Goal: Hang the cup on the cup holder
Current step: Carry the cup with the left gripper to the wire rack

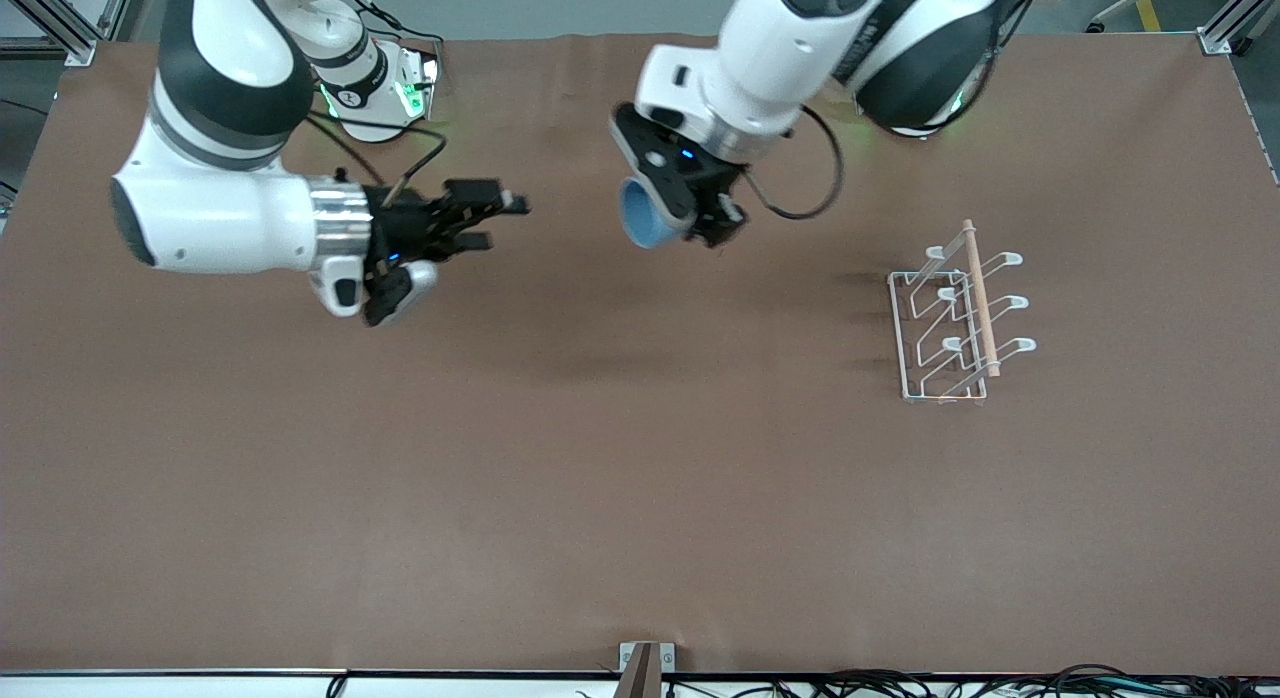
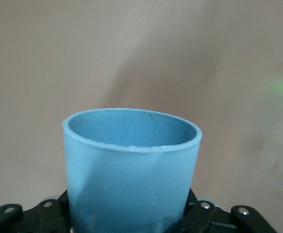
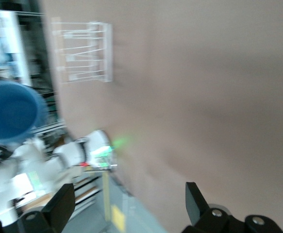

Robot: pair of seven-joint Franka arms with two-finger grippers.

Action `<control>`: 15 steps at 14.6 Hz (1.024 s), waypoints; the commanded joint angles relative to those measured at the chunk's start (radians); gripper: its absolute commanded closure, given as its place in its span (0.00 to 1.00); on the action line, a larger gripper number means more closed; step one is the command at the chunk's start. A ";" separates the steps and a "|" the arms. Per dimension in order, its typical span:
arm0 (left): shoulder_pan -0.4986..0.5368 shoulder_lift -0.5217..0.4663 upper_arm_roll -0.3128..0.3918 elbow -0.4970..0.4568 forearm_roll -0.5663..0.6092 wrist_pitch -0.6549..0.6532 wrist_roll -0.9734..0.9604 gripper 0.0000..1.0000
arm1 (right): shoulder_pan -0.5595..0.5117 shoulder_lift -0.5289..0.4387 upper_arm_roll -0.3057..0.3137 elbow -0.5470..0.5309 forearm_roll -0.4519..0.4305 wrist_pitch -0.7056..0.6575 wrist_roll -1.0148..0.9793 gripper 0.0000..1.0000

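The brown desk (image 1: pixel 640 478) is spread wide under both arms. Up in the air over its middle, the left claw (image 1: pixel 690 213) is seen clenched on the cup (image 1: pixel 645 216), grasping it by the lower body. The cup is carried tilted, its open mouth turned toward the right arm's end of the desk. In the left wrist view the cup (image 2: pixel 131 170) is shown filling the space between the black fingers (image 2: pixel 214 218), the rim clean and the darker blue inside plainly visible.

The right claw (image 1: pixel 495 223) is held over the desk beside the cup, apart from it, with nothing between its fingers; the jaws are spread wide and released. In the right wrist view both black fingers (image 3: pixel 197 199) are seen well apart, and the blue cup (image 3: pixel 12 111) is caught farther off in the other claw.

The cup holder (image 1: pixel 955 318) is stood on the desk toward the left arm's end, well apart from the left claw and the cup. Its white wire prongs are upturned, and the light wooden rod (image 1: pixel 980 298) is laid along its top. No cup is hung on it.
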 commanded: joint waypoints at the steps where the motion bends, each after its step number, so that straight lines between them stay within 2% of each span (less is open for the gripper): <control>1: 0.057 -0.022 -0.004 -0.001 0.128 -0.153 0.024 0.55 | -0.077 -0.034 0.011 -0.017 -0.161 -0.020 0.013 0.00; 3: 0.075 -0.022 -0.002 -0.001 0.211 -0.223 0.060 0.55 | -0.125 -0.066 0.010 -0.041 -0.272 -0.013 0.014 0.00; 5: 0.115 -0.022 -0.002 -0.001 0.339 -0.300 0.139 0.55 | -0.177 -0.092 0.010 -0.041 -0.456 -0.008 0.017 0.00; 7: 0.167 -0.019 -0.002 -0.001 0.422 -0.351 0.260 0.54 | -0.238 -0.123 0.011 -0.034 -0.585 -0.008 0.016 0.00; 11: 0.196 0.017 -0.002 -0.007 0.654 -0.435 0.402 0.54 | -0.258 -0.152 0.019 0.095 -0.825 -0.022 0.084 0.00; 12: 0.190 0.042 -0.002 -0.010 0.712 -0.456 0.422 0.54 | -0.255 -0.148 0.022 0.146 -0.854 -0.064 0.138 0.00; 15: 0.178 0.126 -0.004 -0.019 0.888 -0.490 0.494 0.54 | -0.243 -0.146 0.025 0.282 -0.851 -0.184 0.164 0.00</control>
